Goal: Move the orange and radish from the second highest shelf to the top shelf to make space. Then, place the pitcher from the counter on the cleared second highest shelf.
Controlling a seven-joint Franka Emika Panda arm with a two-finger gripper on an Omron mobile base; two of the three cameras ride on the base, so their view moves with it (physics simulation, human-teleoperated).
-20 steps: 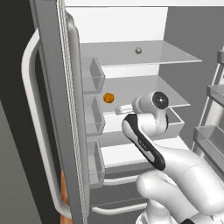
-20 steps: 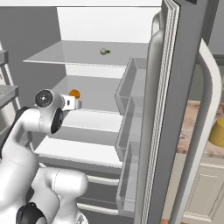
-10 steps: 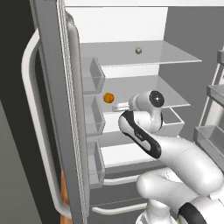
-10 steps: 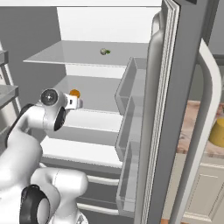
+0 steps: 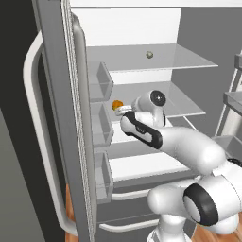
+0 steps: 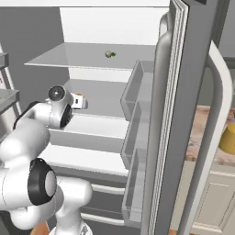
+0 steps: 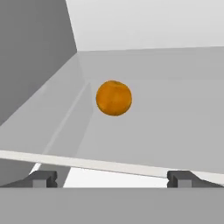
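At the second highest shelf (image 7: 175,127), level outstretched pincer (image 7: 112,178), tips wide apart, facing the orange (image 7: 113,97).

The orange (image 7: 113,98) sits on the second highest shelf (image 7: 175,131), toward its left side, beyond the front edge. Above it, the radish (image 5: 150,55) rests on the top shelf (image 5: 179,59). The pitcher (image 6: 228,139) stands on the worktop (image 6: 202,137), right of the fridge door.

Before me: open fridge door (image 5: 61,118) with grey bins (image 6: 133,137), white back wall (image 6: 114,25); cream cabinets (image 6: 213,202), wood floor (image 5: 203,234).
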